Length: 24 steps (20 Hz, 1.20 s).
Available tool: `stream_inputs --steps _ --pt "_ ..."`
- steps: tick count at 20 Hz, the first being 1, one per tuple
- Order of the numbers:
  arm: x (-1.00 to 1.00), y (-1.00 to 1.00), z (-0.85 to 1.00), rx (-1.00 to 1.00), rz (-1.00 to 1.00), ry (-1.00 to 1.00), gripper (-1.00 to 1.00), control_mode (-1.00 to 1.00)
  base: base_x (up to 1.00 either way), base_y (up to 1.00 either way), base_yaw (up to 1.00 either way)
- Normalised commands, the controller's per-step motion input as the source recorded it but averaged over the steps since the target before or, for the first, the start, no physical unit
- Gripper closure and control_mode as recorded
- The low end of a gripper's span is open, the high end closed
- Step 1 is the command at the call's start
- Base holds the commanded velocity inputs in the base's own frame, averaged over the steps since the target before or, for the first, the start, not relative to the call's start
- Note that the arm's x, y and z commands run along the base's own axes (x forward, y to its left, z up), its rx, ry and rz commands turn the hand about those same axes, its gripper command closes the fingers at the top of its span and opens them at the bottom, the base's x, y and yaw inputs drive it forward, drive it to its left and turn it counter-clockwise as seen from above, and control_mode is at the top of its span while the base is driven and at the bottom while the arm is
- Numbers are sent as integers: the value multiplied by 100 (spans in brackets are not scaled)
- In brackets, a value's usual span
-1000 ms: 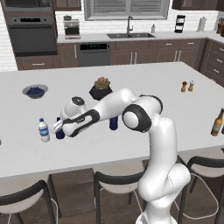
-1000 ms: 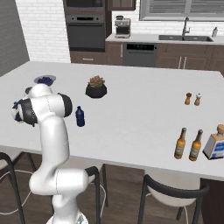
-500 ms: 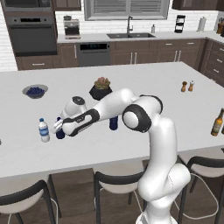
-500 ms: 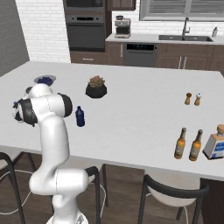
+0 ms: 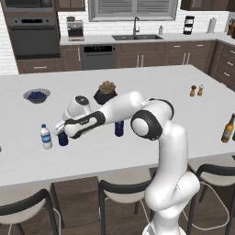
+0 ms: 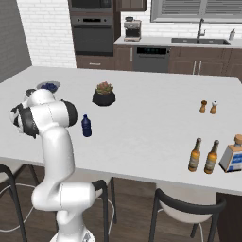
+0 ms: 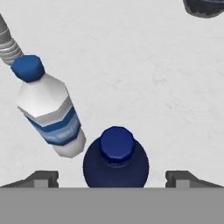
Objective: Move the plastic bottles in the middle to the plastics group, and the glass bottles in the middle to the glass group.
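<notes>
The gripper [image 7: 112, 177] stands spread, fingers clear either side of an upright navy bottle [image 7: 116, 162] (cap up) on the counter [image 7: 144, 74], just beside the clear water bottle [image 7: 50, 113]; retreat runs straight up.

Two rear base views over one island counter [image 5: 151, 82]; hand view close, apparently steeply downward.

1 navy plastic bottle [image 7: 115, 162] stands upright just beside the clear blue-labelled water bottle [image 7: 50, 111]; the other navy bottle [image 6: 86, 126] stands mid-counter; 2 amber beer bottles [image 6: 194, 155] stand far right.
</notes>
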Motion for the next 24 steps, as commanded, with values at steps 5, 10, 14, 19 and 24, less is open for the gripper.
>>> stream_inputs --steps 5,10,14,19,24 --pt "-11 -45 49 0 -4 0 -100 -100 0 0 0" --pt "-58 -93 28 0 -7 0 -100 -100 0 0 0" --pt "-61 -100 24 0 -9 0 -100 -100 0 0 0" --pt "-52 -100 36 -4 -14 -1 -100 -100 0 0 0" --pt "-19 -100 34 -7 -28 0 -100 -100 0 0 0"
